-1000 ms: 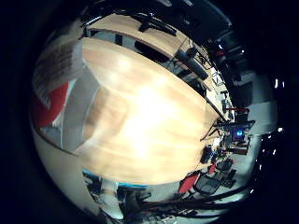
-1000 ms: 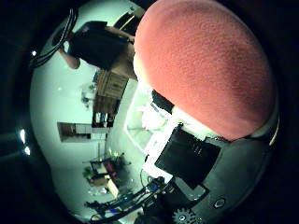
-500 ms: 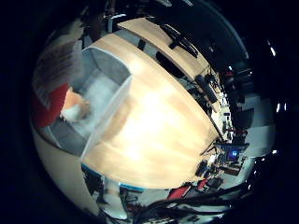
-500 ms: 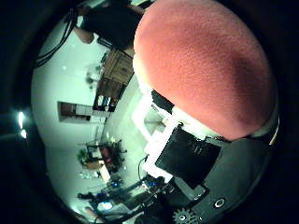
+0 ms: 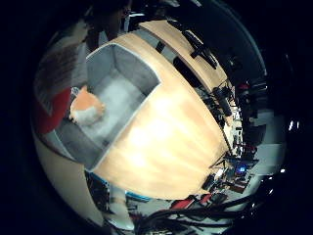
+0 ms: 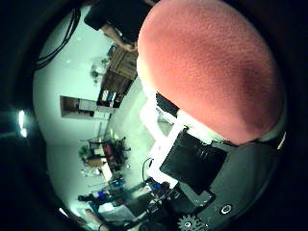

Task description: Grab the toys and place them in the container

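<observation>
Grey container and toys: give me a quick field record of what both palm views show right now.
container: grey rectangular fabric bin, open top, standing on the light wooden table
toy in container: one orange and white plush toy, lying on the bin floor
toy at palm: red fuzzy rounded plush toy, fills much of the thumb side view, so close to the palm
robot hand: white and black parts beside the red toy; finger closure not visible

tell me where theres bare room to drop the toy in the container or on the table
Inside the grey container, the floor beyond the orange toy, toward the far walls, is bare. The wooden table beside the container is open too. The red plush toy sits close against the palm.
</observation>
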Controlling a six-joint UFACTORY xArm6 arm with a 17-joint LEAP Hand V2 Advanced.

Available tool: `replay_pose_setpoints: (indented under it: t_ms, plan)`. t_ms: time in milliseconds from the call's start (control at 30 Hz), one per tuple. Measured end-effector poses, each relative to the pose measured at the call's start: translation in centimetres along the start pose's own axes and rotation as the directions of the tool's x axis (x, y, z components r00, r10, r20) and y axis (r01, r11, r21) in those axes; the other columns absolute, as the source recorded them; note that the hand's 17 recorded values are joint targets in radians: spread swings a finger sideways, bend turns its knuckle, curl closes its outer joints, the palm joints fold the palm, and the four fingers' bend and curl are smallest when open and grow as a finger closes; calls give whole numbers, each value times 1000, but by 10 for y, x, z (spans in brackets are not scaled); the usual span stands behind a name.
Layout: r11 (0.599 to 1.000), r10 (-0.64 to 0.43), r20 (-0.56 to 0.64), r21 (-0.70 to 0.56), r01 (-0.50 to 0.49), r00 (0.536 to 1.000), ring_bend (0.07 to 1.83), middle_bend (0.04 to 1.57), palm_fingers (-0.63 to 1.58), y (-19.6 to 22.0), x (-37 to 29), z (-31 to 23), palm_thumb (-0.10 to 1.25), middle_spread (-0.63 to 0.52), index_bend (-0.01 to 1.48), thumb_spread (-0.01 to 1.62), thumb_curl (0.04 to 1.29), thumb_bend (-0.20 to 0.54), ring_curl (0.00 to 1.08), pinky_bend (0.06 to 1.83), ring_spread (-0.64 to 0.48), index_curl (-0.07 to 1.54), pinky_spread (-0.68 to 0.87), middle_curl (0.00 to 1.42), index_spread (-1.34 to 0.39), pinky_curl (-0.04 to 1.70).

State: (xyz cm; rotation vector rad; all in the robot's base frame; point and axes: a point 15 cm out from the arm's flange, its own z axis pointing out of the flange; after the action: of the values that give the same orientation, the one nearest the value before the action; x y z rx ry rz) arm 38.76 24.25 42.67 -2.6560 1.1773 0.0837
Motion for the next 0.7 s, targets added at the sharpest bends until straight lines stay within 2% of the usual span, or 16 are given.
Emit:
replay_pose_setpoints:
  t_ms: [167,333,500,567,633,700]
  plan:
    - [1000,0,-1,-2,0,1000,1283,958,1100,0,0,0,637,-325,328,1291,218,-20,573,1063,-271,978,-495,861,-601,572]
    - [1000,0,-7,-4,0,1000,1259,927,1076,1,2,0,519,-329,277,1269,197,-39,563,1059,-281,968,-497,847,-604,575]
    - [1000,-5,-7,-4,5,1000,1220,869,939,2,3,0,363,-340,143,1189,182,-47,553,1080,-313,916,-509,823,-606,590]
    - [1000,-7,-7,-5,7,1000,1197,863,820,2,3,0,314,-346,161,1154,181,-44,544,1002,-327,894,-510,813,-611,578]
    - [1000,-12,-11,-9,12,1000,1137,817,430,3,4,0,254,-347,264,1110,182,-50,543,735,-326,899,-371,792,-625,557]
    - [999,-13,-23,-31,12,1000,1019,704,166,8,7,1,186,-325,297,1053,183,-66,507,625,-296,870,-187,743,-630,525]
